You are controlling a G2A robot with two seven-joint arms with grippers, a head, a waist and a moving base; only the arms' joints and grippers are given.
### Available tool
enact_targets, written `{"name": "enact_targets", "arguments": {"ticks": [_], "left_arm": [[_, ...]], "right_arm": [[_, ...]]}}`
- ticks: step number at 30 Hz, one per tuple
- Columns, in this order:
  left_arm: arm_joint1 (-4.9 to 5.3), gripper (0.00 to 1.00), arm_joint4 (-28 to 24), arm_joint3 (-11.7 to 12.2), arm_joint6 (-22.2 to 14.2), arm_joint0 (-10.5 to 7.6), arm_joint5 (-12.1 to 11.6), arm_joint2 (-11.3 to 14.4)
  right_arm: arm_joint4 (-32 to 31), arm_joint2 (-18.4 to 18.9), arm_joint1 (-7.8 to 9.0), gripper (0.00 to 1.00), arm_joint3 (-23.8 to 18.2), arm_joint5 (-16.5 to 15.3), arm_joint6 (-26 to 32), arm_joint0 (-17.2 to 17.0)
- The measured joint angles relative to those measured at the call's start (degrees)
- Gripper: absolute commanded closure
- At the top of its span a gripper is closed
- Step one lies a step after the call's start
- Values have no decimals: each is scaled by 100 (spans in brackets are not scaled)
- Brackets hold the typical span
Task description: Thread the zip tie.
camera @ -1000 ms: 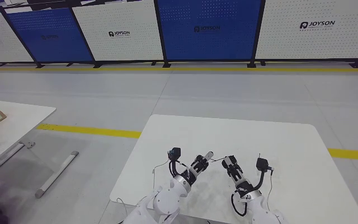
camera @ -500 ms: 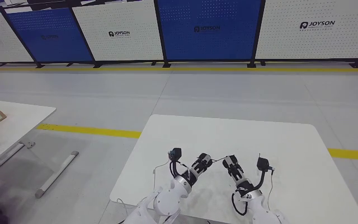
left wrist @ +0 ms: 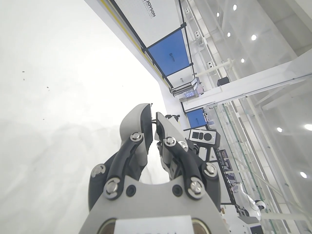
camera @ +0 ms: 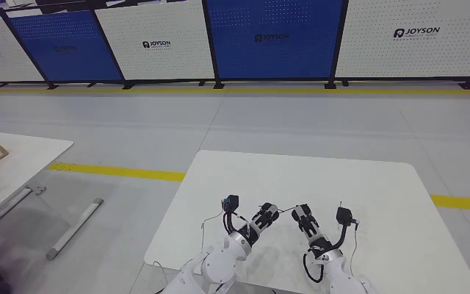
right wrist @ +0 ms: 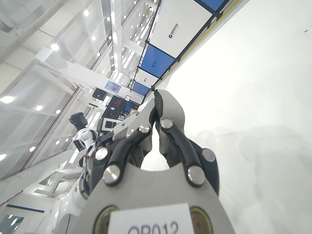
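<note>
Spanning left hand [left wrist: 152, 112] and right hand [right wrist: 156, 98] (both pinching) is the zip tie [right wrist: 152, 88].

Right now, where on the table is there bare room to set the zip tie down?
Crowded at the middle of the table, where the left gripper and right gripper pinch the zip tie between them. Bare table lies from there to the far edge and out to the right edge.
</note>
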Motion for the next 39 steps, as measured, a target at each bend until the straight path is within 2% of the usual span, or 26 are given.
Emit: {"name": "enact_targets", "arguments": {"ticks": [1, 2, 11, 12, 13, 14, 18, 25, 35, 37, 39], "left_arm": [[0, 99, -2, 2, -9, -1, -2, -1], [1, 100, -3, 4, -16, -2, -4, -2], [4, 100, 22, 14, -15, 3, -24, -15], [3, 100, 12, 12, -3, 7, -37, -18], [2, 100, -8, 9, 12, 10, -49, -22], [-1, 100, -40, 6, 36, 15, -58, -28], [-27, 100, -261, -3, 203, 16, -9, -46], [-77, 100, -631, -97, 536, -34, 101, -101], [-92, 100, -667, -175, 551, -46, 141, -65], [-93, 100, -674, -174, 563, -43, 141, -65], [-108, 100, -763, -189, 642, -37, 134, -63]], "right_arm": [[-5, 2, 0, 100, -6, 3, -6, -4], [-9, 3, 0, 100, -13, 4, -12, -9], [-34, -8, -4, 100, -54, 1, -22, -26], [-33, -13, -5, 91, -54, 3, 2, -20], [-28, -15, -5, 51, -50, 12, 26, -12], [-19, -16, -6, 0, -45, 26, 43, -3], [-35, -26, -4, 0, -57, -5, 108, 0], [-70, 116, 27, 0, -109, -104, -45, -212], [-45, 171, 36, 0, -135, -80, -40, -253], [-163, 176, 43, 0, -118, -50, -46, -237], [-673, 154, 83, 0, -74, -49, 38, -171]]}}
